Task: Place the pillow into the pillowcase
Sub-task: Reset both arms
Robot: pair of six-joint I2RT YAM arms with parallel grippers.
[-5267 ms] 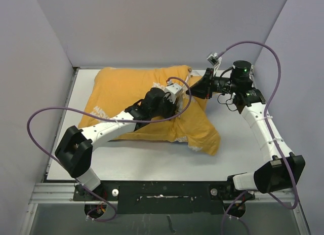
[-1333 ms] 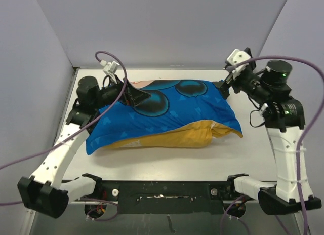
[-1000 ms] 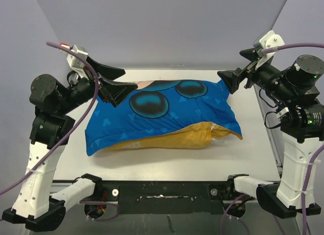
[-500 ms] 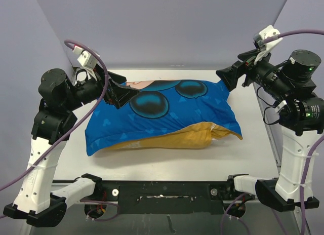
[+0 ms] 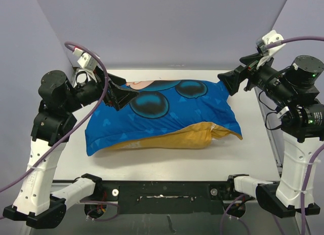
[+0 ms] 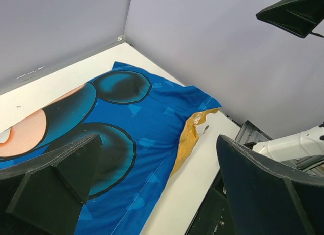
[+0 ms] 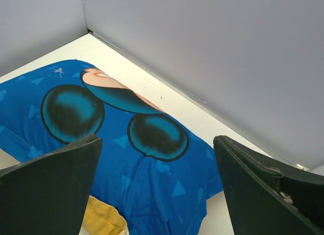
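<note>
The pillowcase [image 5: 167,113] lies plump on the white table, blue Mickey side up, with its mustard-yellow side [image 5: 177,137] showing along the front right edge. The pillow is hidden; no white cushion shows. My left gripper [image 5: 129,86] hangs open in the air above the case's far left corner, touching nothing. My right gripper [image 5: 230,68] hangs open above the far right corner, also empty. In the left wrist view the pillowcase [image 6: 131,118] lies well below the spread fingers [image 6: 50,179]. The right wrist view shows the pillowcase [image 7: 167,164] beneath its wide-apart fingers [image 7: 273,189].
Grey walls [image 5: 167,27] close in the table [image 5: 152,161] at the back and on both sides. A black rail [image 5: 162,189] with the arm bases runs along the near edge. Purple cables [image 5: 86,108] loop from each wrist.
The case was turned from yellow side up to blue side up. Both grippers rose off its far corners; over the last second the left one dipped slightly toward the case, the right barely moved.
</note>
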